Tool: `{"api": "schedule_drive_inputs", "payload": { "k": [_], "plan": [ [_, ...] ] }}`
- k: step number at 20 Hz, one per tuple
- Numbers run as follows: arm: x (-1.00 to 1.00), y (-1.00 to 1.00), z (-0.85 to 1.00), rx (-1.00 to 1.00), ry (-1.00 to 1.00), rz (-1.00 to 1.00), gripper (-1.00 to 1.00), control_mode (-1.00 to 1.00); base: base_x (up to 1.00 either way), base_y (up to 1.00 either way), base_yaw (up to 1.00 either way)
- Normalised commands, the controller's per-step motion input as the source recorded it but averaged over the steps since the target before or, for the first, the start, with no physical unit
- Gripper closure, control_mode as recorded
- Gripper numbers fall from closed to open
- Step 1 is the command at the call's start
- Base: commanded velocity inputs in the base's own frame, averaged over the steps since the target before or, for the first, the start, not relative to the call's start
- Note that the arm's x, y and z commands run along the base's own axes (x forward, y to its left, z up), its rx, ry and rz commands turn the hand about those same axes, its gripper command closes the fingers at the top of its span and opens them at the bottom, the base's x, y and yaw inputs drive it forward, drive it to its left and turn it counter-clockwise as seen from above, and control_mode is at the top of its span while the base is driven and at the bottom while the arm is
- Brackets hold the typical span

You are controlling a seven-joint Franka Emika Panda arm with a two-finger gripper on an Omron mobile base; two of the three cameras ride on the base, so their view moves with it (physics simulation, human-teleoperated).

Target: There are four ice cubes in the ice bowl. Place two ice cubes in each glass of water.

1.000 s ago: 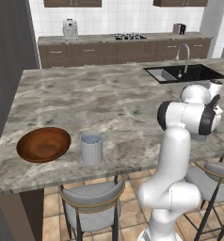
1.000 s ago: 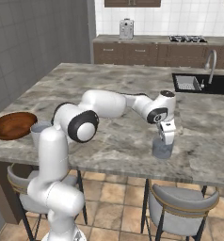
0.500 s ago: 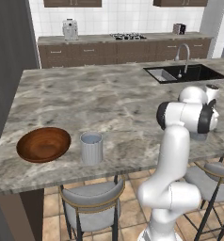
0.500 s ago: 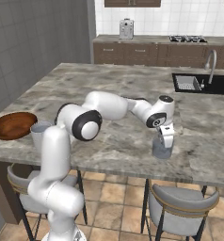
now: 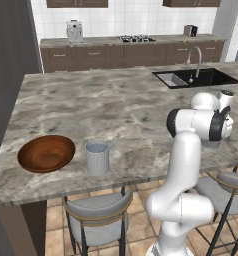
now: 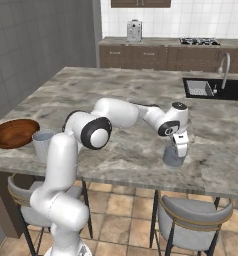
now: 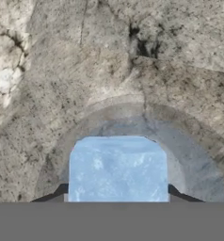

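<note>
The jaws grip an ice cube (image 7: 117,168) over the right-hand glass of water (image 6: 174,156) on the marble surface (image 6: 116,95), having settled slightly lower onto its rim than a second ago. Release looks near. The other glass (image 5: 97,156) stands beside the ice bowl (image 5: 46,153), which looks empty.

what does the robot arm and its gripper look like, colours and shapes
The arm is glossy white, built of rounded tubular links with bulbous elbows. Its joints carry round light caps ringed in black, one large at the shoulder, one smaller near the wrist. The gripper is a white block hand with small dark finger tips. No cables or markings show.
</note>
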Motion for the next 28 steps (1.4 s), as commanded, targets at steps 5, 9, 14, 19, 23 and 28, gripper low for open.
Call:
{"api": "schedule_drive_inputs", "payload": {
  "k": [5,9,14,19,23,28],
  "plan": [
    [0.00,0.00,0.00,0.00,-0.07,0.00,-1.00,-1.00,0.00,0.00,0.00],
    [0.00,0.00,0.00,0.00,-0.07,0.00,-1.00,-1.00,0.00,0.00,0.00],
    [0.00,0.00,0.00,-0.02,-0.07,0.00,-1.00,-1.00,0.00,0.00,0.00],
    [-0.04,0.00,0.11,-0.01,-0.13,0.00,-1.00,-1.00,0.00,0.00,0.00],
    [-0.07,0.00,0.19,0.00,-0.19,-0.01,-1.00,-1.00,0.00,0.00,0.00],
    [0.02,0.01,-0.02,-0.09,-0.02,-0.01,1.00,-1.00,0.00,0.00,0.00]
  ]
}}
